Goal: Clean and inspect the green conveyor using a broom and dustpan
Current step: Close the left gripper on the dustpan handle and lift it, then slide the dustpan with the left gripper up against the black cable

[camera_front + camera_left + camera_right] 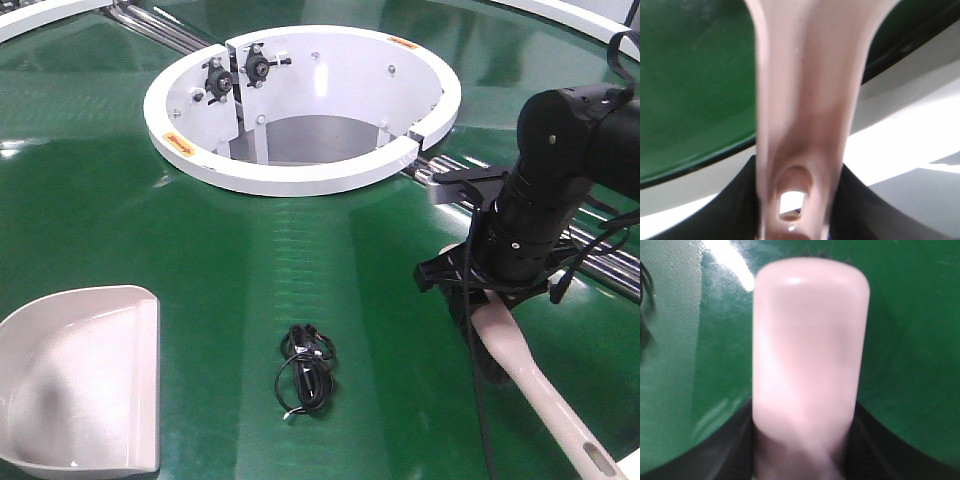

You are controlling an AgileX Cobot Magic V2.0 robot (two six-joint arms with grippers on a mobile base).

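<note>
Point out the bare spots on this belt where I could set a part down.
Widest: green conveyor between the white hub ring and the cable tangle. Also the strip between dustpan and tangle. Crowded at right: right end effector and broom beside the rollers.

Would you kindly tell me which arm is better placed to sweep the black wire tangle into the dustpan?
The right. Its hand grips the broom, with the head low over the green conveyor right of the black wire tangle; the dustpan lies on the tangle's other side.
</note>
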